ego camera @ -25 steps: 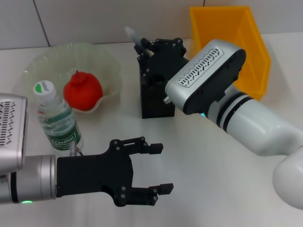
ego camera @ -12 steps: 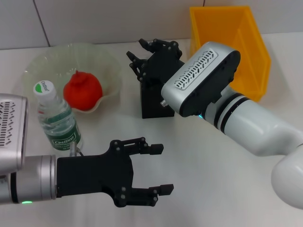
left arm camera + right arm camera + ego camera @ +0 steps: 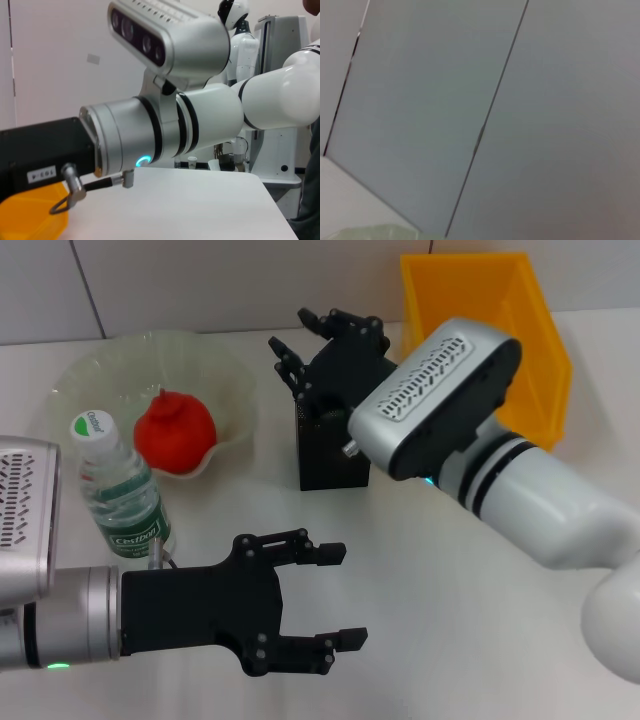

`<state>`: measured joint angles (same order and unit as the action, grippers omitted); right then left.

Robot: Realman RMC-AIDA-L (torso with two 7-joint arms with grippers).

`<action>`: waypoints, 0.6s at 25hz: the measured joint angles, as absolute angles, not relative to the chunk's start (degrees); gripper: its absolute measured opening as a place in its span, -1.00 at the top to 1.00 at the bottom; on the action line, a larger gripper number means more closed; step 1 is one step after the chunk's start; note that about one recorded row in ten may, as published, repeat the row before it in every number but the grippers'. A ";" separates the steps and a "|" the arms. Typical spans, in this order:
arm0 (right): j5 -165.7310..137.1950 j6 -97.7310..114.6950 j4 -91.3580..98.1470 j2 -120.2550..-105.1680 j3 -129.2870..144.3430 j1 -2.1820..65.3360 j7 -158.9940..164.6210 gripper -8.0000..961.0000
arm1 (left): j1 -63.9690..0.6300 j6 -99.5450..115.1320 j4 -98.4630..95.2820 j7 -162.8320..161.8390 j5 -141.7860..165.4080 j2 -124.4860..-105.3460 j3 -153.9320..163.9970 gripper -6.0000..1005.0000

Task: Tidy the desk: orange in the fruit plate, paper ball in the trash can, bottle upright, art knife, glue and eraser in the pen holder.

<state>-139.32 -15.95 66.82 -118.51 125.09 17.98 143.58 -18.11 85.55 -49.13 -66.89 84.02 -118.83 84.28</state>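
Dropping small items into the pen holder

Our right gripper point(image 3: 318, 340) hangs spread and empty over the pen holder point(image 3: 328, 450); our left gripper point(image 3: 325, 598) waits open nearby. Next we lift clear, we judge.

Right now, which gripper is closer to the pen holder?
Right. The right gripper hovers open just above the pen holder, at its rim. The left gripper sits open low over the table, well in front of the holder and apart from it.
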 joint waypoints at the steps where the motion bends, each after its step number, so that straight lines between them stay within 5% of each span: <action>1: -139.65 -16.08 67.56 -118.48 124.92 17.40 143.50 0.23 | -18.11 85.55 -49.13 -66.89 84.02 -118.83 84.28 -0.60; 11: -145.68 -14.67 78.45 -119.02 118.35 9.22 143.53 -0.27 | -18.10 85.51 -49.07 -66.88 84.02 -118.83 84.16 -0.60; 15: -145.53 -8.25 81.70 -119.00 114.41 8.90 143.83 -0.27 | -18.10 85.51 -49.05 -66.90 84.02 -118.83 84.20 -0.59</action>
<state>-145.53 -8.25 81.70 -119.00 114.41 8.91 143.83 -18.10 85.51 -49.05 -66.89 84.02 -118.83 84.20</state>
